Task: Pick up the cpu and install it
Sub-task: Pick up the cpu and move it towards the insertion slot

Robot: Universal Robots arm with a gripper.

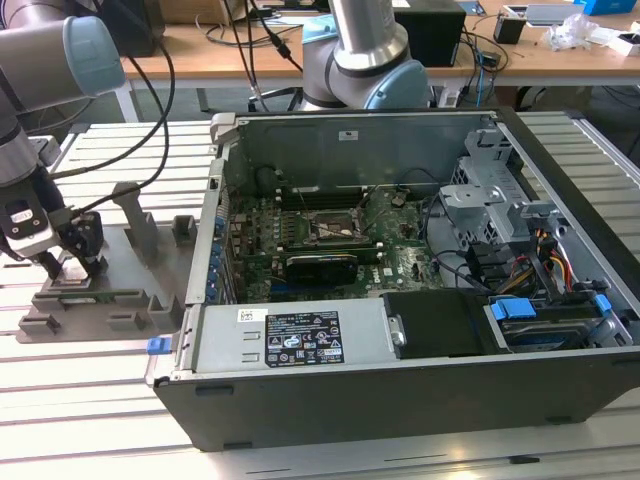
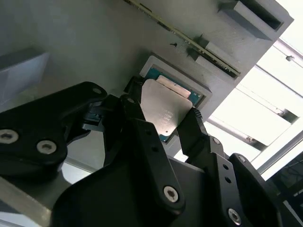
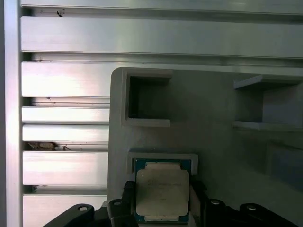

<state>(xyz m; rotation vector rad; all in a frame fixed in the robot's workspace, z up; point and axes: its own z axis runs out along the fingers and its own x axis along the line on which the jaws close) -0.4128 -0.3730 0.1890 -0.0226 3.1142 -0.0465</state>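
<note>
Second wrist view: end effector [image 2: 163, 114] appears to pinch 2 edges of the cpu [image 2: 165, 100], which sits in its grey tray [image 2: 85, 42] recess. Not lifted yet; computer case [image 1: 400, 400] awaits installation.

cpu [image 3: 162, 191] sits in tray [image 3: 213, 109] recess

Slatted aluminium table [image 1: 80, 400]; cluttered wooden desk [image 1: 550, 68] behind.

Silvery cpu [image 3: 162, 191] with a green rim, plain grey tray [image 3: 213, 142], black pincer [image 2: 163, 113].
</note>
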